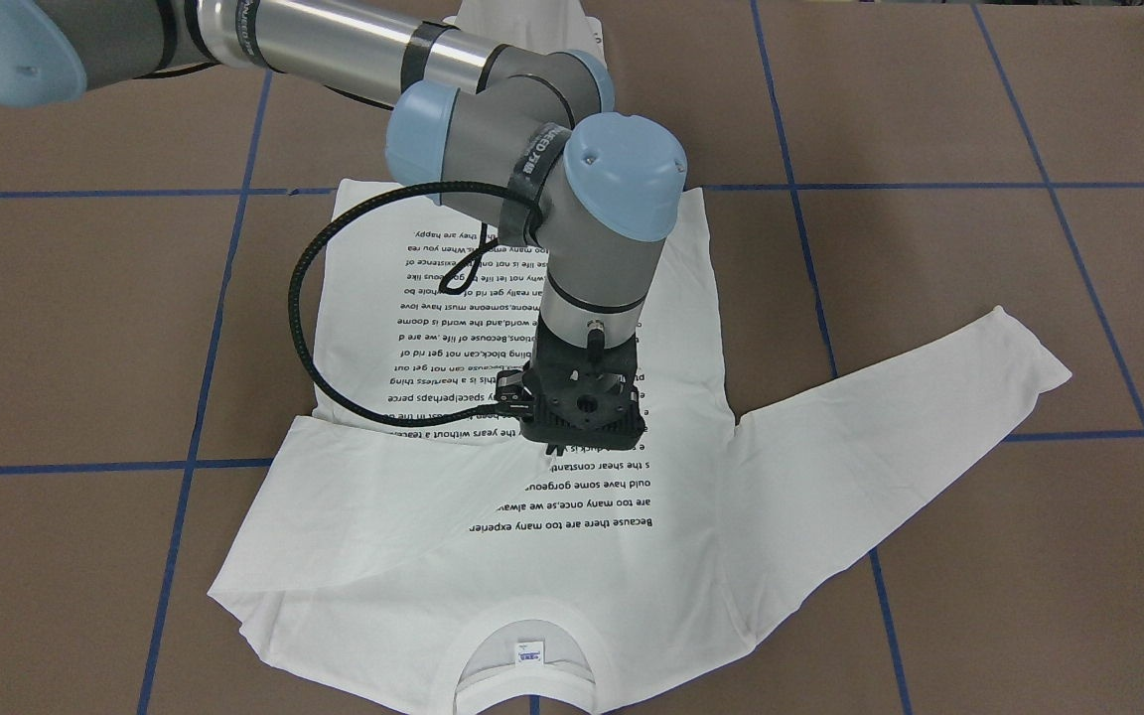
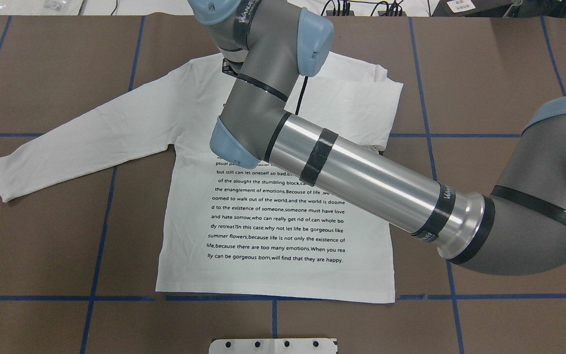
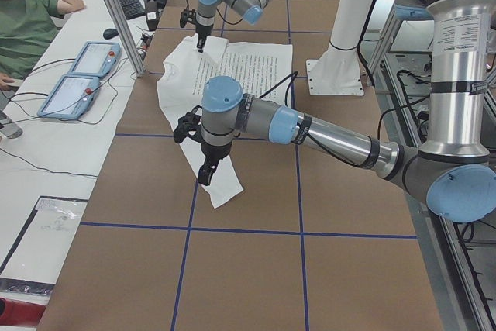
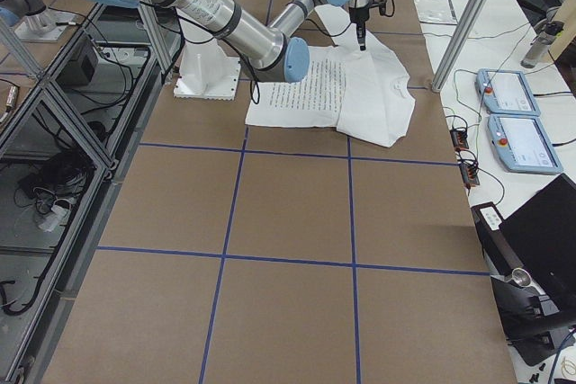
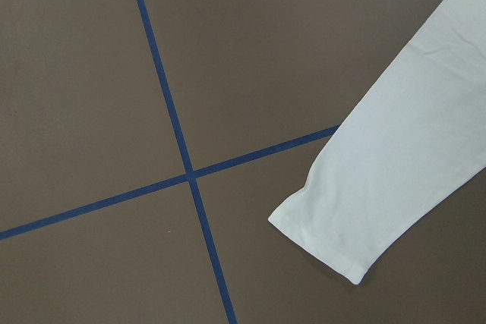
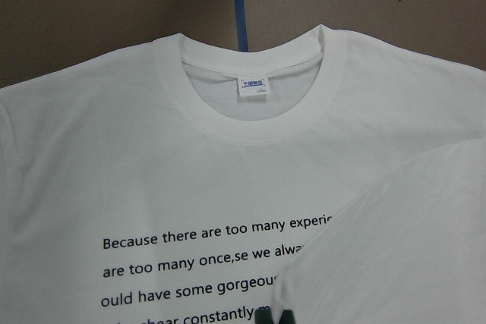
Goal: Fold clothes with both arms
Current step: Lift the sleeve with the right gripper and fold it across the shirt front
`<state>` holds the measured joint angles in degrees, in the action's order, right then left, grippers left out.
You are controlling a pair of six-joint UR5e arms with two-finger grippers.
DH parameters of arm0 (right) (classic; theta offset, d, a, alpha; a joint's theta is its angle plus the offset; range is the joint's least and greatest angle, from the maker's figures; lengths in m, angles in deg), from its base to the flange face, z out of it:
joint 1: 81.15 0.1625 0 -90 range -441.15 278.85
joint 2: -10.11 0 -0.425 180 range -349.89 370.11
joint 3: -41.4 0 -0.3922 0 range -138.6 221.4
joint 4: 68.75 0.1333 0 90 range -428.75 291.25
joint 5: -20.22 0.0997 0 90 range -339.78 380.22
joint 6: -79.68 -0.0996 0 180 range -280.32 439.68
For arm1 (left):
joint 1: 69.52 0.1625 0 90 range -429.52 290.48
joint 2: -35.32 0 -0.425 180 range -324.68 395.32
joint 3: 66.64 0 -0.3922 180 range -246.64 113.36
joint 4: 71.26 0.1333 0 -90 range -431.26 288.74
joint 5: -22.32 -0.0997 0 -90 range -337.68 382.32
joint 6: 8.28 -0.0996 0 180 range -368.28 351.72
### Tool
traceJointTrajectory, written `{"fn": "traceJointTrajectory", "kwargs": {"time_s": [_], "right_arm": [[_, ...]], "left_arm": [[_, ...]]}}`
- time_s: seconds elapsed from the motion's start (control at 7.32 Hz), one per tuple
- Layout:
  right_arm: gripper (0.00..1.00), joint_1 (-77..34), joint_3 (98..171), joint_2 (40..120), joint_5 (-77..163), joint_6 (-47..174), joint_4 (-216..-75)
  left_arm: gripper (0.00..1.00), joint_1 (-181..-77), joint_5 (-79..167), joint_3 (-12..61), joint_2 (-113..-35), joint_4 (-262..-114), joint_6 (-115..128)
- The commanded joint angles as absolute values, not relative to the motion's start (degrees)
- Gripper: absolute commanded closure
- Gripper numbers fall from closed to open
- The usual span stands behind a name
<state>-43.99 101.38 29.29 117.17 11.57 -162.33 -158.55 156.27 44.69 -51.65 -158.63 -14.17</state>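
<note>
Brown table [image 2: 42, 246] was spread with the shirt [image 2: 273, 280], judged light and limp, best pinched at the free cuff [image 5: 323, 237]; left end effector could be read as open and right end effector as closed.

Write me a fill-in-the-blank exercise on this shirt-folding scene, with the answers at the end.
The white shirt carries lines of ____ text. Its outstretched sleeve lies flat on the table, while the other sleeve is ____ across the chest. The tape lines are ____. The small label sits inside the ____.
Missing words: black; folded; blue; collar.
</note>
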Motion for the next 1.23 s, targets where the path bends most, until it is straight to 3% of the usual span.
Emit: {"fn": "traceJointTrajectory", "kwargs": {"time_s": [0.0, 0.68, 0.82, 0.96, 1.09], "right_arm": [[1.0, -46.77, 94.77, 26.47, 113.04, 5.79, -159.12], [1.0, -46.78, 89.13, 23.65, 112.5, -1.77, -149.89], [0.67, -46.78, 88.95, 23.39, 112.5, -1.97, -149.78], [0.46, -46.78, 88.34, 22.78, 112.5, -1.97, -149.78], [0.41, -46.69, 88.24, 22.25, 112.5, -2.14, -149.78]], "left_arm": [[0.0, -158.55, 156.27, 44.71, -51.61, -158.63, -14.17], [0.0, -158.55, 156.27, 44.8, -51.61, -158.63, -14.08], [0.0, -158.55, 156.27, 44.8, -51.61, -158.63, -14.08], [0.0, -158.55, 156.27, 44.8, -51.61, -158.63, -14.08], [0.0, -158.55, 156.27, 44.72, -51.87, -158.63, -14.08]]}}
